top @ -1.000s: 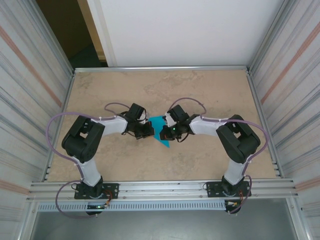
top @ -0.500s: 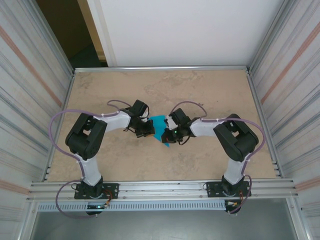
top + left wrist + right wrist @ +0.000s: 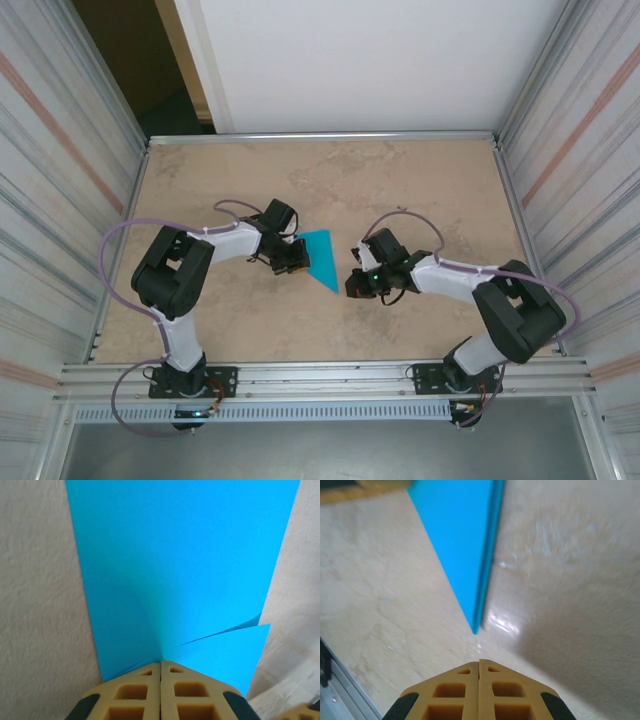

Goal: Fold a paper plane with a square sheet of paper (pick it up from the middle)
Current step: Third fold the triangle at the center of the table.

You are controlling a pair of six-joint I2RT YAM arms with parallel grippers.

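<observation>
The teal paper plane [image 3: 322, 257] lies flat on the table as a narrow folded triangle, its point toward the near side. My left gripper [image 3: 299, 257] is shut, and its tips rest against the plane's left edge. In the left wrist view the folded paper plane [image 3: 180, 555] spreads out just ahead of the closed left gripper [image 3: 161, 664], with a loose flap at the right. My right gripper [image 3: 353, 284] is shut and holds nothing, a short way to the right of the plane's point. In the right wrist view the paper plane's point [image 3: 475, 625] lies just ahead of the right gripper [image 3: 479, 662].
The beige table [image 3: 420, 190] is bounded by a metal rail [image 3: 320, 137] at the back and ribbed walls on both sides. A metal frame edge [image 3: 342, 680] shows at the lower left of the right wrist view.
My right gripper has drawn back to the right and toward the near side, off the paper. More of the plane now shows. The left gripper has stayed at the plane's left edge.
</observation>
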